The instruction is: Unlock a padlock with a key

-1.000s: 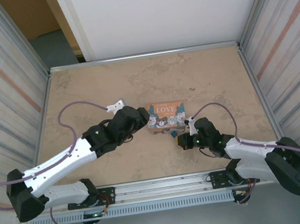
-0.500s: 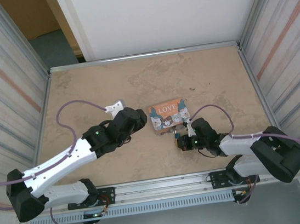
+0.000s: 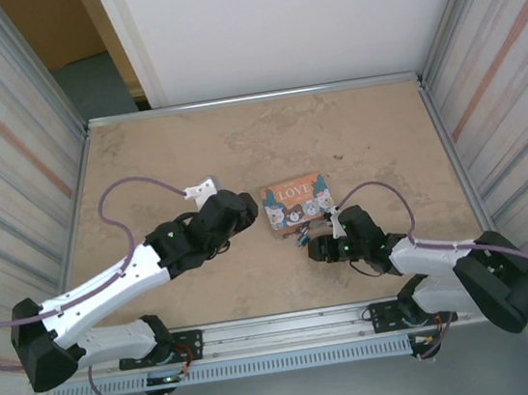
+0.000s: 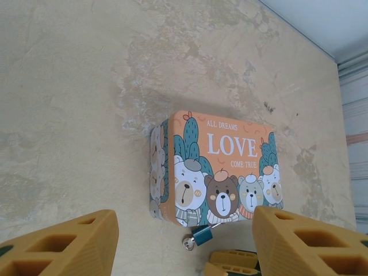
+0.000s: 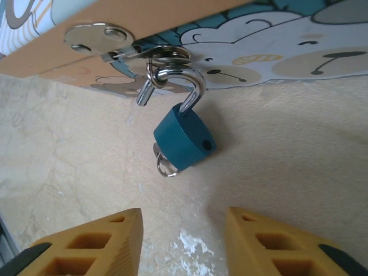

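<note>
Right wrist view: right fingers (image 5: 86, 244) have just spread, empty; padlock (image 5: 183, 138) hangs, shackle (image 5: 192, 80) seemingly open; left fingers (image 4: 57, 247) spread too.

The 2 arms share 1 build: white shells cover the long links of the left arm (image 3: 110, 281) and the right arm (image 3: 428, 259), with glossy black housings at shoulders and wrists. A lilac cable (image 3: 118, 199) loops along each. A small green light (image 3: 170, 235) glows on the left wrist housing. The left gripper (image 4: 184, 221) and right gripper (image 5: 183, 218) carry ochre plastic fingers (image 4: 63, 247) moulded with rectangular hollow pockets.
</note>
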You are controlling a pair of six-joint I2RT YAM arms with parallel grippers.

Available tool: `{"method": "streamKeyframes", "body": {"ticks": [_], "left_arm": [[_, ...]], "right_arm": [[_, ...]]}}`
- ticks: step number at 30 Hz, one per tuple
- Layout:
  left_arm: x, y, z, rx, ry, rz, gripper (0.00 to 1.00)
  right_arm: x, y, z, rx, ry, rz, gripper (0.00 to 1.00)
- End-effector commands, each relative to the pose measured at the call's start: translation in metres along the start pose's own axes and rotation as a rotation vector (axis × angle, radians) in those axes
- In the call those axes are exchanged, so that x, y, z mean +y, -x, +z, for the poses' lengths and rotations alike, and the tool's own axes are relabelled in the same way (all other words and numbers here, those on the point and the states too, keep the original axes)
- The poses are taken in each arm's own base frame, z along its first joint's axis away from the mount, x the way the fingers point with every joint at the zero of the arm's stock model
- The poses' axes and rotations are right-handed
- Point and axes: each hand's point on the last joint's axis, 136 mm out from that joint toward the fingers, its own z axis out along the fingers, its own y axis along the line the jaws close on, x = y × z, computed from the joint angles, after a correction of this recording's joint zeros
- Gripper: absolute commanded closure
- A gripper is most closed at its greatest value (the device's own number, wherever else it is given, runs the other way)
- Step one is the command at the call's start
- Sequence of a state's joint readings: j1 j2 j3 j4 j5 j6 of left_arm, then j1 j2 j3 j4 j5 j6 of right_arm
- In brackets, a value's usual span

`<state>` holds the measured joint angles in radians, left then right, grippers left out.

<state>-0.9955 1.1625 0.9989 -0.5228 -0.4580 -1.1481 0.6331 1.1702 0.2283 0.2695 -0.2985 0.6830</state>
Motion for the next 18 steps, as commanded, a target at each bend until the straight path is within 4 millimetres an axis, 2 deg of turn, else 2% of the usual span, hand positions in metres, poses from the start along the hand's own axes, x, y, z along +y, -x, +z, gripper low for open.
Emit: {"method": "streamKeyframes", "body": {"ticks": [1, 6, 10, 15, 18], "left_arm": [[0.011, 0.006, -0.007, -0.041, 0.027, 0.012, 0.37], [0.016, 0.004, -0.006, -0.042, 0.031, 0.016, 0.37], [0.019, 0.002, -0.004, -0.043, 0.02, 0.02, 0.36], [0.024, -0.004, 0.002, -0.029, 0.005, 0.033, 0.31], [0.024, -0.01, 0.009, 0.013, -0.038, 0.019, 0.31]], "right_arm": [[-0.018, -0.003, -0.009, 0.005, -0.094, -0.003, 0.53], [-0.015, 0.005, -0.022, -0.02, -0.102, -0.032, 0.39], [-0.008, 0.019, -0.033, -0.064, -0.086, -0.05, 0.29], [-0.005, 0.037, -0.044, -0.124, -0.068, -0.037, 0.23], [-0.006, 0.045, -0.048, -0.149, -0.067, -0.025, 0.12]]}}
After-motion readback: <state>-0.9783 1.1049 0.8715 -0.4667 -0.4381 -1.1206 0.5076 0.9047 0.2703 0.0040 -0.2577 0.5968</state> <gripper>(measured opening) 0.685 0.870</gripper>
